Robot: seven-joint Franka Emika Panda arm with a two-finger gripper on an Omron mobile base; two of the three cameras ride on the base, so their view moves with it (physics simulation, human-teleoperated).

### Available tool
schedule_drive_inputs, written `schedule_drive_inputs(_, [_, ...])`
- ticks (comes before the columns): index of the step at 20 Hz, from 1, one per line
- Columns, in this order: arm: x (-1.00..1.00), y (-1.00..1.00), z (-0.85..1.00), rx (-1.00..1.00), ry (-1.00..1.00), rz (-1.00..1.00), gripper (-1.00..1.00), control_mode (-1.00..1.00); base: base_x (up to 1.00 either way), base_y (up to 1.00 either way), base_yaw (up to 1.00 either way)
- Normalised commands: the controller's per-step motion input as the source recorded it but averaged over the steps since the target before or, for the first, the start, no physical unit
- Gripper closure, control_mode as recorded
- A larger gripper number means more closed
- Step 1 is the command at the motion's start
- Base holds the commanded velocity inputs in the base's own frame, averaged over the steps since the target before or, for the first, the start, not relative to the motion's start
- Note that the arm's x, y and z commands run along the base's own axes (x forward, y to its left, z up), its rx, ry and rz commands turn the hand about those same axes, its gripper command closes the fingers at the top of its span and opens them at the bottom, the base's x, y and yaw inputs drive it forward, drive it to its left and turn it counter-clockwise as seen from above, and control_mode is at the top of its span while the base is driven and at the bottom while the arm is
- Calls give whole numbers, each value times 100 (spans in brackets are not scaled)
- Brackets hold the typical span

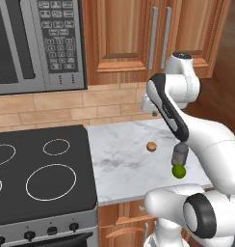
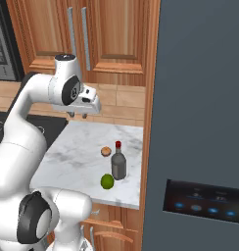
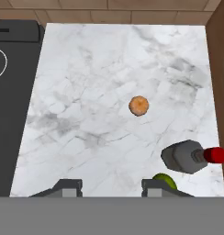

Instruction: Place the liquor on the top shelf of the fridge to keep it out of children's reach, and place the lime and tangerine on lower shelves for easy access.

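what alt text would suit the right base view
On a white marble counter beside a closed dark grey fridge stand a bottle with a red cap, a lime and a tangerine. The white robot arm's tool hangs above the counter, holding nothing.
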Motion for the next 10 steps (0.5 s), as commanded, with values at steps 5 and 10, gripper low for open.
schedule_drive_inputs(5, [-7, -2, -8, 0, -2, -4, -100, -100, 0, 0, 0])
schedule_drive_inputs(10, [-26, -6, -40, 0, -4, -9, -100, -100, 0, 0, 0])
